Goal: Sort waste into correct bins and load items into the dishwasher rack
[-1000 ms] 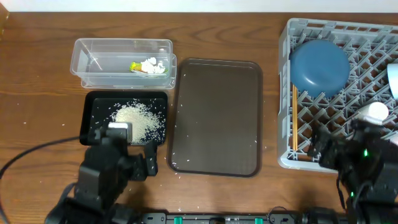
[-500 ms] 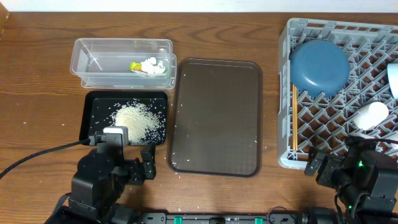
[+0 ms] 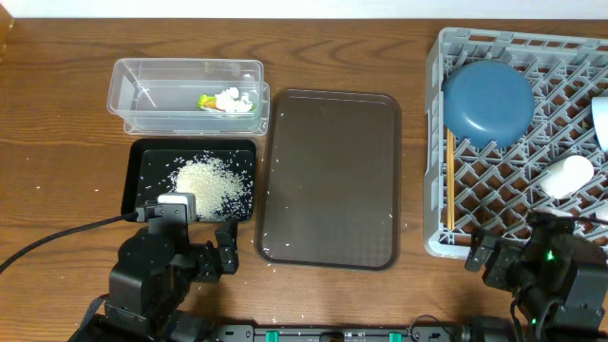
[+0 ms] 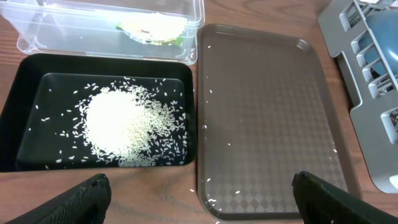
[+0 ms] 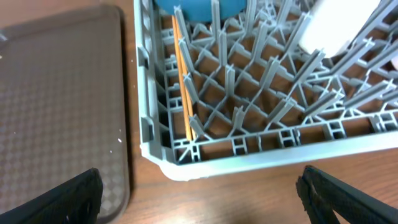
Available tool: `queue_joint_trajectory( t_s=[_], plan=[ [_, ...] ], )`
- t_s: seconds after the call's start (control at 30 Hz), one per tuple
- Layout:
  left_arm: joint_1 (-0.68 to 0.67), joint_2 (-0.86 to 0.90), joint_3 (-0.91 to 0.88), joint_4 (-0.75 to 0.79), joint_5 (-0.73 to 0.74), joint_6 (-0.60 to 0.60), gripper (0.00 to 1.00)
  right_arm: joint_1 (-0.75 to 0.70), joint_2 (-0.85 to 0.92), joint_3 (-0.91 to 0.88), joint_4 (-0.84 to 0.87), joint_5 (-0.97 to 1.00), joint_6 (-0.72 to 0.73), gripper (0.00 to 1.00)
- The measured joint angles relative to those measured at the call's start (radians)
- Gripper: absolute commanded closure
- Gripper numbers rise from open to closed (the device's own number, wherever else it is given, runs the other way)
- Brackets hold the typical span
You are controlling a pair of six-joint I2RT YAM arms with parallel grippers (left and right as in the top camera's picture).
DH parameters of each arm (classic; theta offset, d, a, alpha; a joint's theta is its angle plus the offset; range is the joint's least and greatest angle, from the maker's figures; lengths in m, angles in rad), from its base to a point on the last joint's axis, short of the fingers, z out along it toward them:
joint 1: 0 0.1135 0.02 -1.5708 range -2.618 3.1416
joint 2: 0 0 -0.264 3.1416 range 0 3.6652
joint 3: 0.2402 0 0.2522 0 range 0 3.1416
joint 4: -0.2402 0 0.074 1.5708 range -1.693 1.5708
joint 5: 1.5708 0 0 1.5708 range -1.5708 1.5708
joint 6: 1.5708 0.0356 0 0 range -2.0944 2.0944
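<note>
The left gripper (image 4: 202, 200) and right gripper (image 5: 199, 198) gape empty, and with rice (image 4: 127, 127) in the black tray (image 4: 12, 112), wrapper (image 4: 152, 28) in the clear tub (image 4: 194, 15), blue bowl (image 3: 487, 100) and chopsticks (image 5: 183, 93) in the rack (image 5: 249, 146), stray grains (image 3: 271, 256) on the brown tray (image 4: 267, 124) risk being overlooked.

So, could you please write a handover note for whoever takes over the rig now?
Left gripper open, empty; right gripper open, empty.
Done: wrapper and tissue in clear tub; rice in black tray; blue bowl, chopsticks, one cup in rack.
Left: stray grains on brown tray and table. A white item at the rack's right edge is cut off; check it.
</note>
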Motion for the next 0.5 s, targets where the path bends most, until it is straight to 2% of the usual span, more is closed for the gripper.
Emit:
queue_joint_trajectory(
  t_s=[0.2, 0.5],
  plan=[
    [0.0, 0.0, 0.0, 0.0, 0.0, 0.0, 0.04, 0.101, -0.148, -0.105, 0.202, 0.01, 0.001, 0.01],
    [0.0, 0.0, -0.005, 0.0, 0.0, 0.0, 0.04, 0.151, -0.406, -0.444, 0.578, 0.018, 0.001, 0.01]
  ],
)
